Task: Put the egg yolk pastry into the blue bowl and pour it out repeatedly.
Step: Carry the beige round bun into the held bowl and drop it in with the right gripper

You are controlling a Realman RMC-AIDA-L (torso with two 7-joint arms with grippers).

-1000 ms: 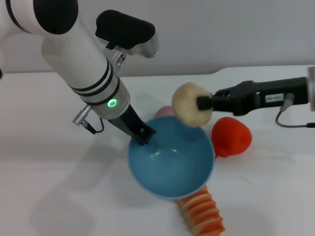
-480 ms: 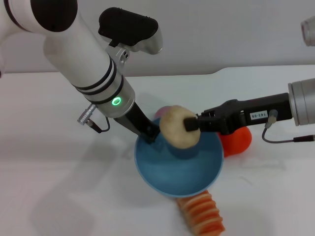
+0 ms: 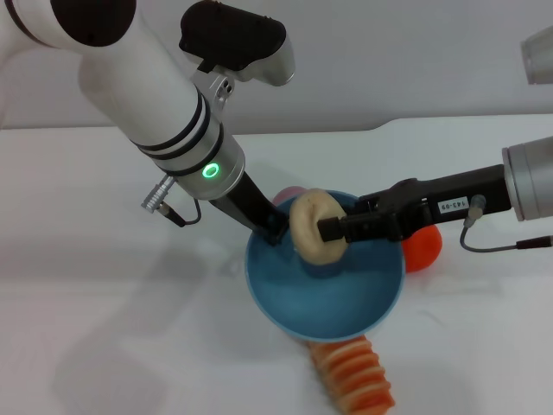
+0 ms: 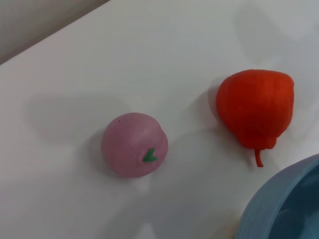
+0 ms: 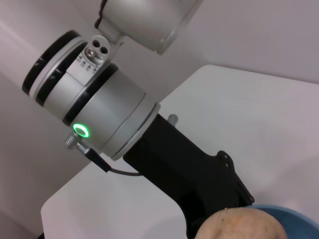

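Observation:
The light-blue bowl is held tilted by my left gripper, which is shut on its far-left rim. The pale beige egg yolk pastry hangs just over the bowl's back half, with my right gripper opening on it from the right. In the right wrist view the pastry shows at the picture's edge beside the left arm's black gripper. The left wrist view shows only a slice of the bowl's rim.
A red pear lies right of the bowl, behind the right gripper. A pink ball with a green mark sits behind the bowl. An orange-and-cream striped roll lies at the bowl's front.
My right gripper has carried the pastry left and down, from above the bowl's far-right rim to just over its inside. The left gripper has shifted the bowl slightly right.

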